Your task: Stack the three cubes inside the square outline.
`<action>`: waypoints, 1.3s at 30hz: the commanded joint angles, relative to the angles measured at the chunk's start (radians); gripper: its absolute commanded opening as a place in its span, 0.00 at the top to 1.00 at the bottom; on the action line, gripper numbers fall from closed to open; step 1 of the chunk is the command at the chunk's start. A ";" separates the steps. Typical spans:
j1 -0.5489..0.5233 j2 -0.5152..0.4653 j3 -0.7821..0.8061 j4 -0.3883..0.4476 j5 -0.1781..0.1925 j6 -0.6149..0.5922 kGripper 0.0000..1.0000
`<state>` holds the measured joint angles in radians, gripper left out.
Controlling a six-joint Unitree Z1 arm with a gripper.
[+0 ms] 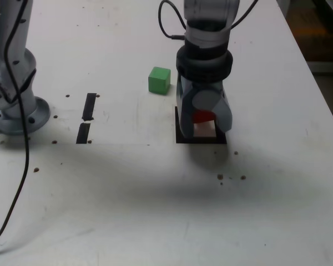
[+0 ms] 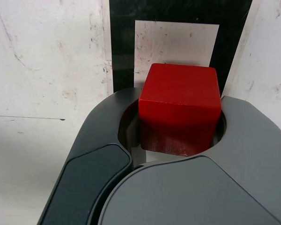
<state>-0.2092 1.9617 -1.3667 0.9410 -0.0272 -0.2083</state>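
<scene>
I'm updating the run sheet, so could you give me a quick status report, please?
Gripper shut on red cube, over square outline. Green cube waiting beyond. Yellow cube unseen. Nothing in the way.

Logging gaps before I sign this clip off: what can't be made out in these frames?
- Yellow cube: in neither view.
- Whether the red cube touches the square outline: the gripper hides its underside in both views.
- Outline's far edge: exterior view, behind the gripper.
- Green cube: outside the wrist view.
</scene>
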 commanded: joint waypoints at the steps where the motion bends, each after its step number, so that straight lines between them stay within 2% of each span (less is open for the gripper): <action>1: -0.001 0.006 0.010 -0.011 -0.005 -0.002 0.61; 8: -0.001 0.006 0.026 -0.030 0.003 -0.002 0.58; 16: -0.001 0.007 0.044 -0.031 0.012 -0.002 0.46; 25: -0.001 0.009 0.043 -0.048 0.003 -0.002 0.35; 39: -0.001 -0.014 0.066 -0.038 0.004 -0.009 0.26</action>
<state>-0.2092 1.9614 -1.3015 0.9010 -0.0255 -0.2156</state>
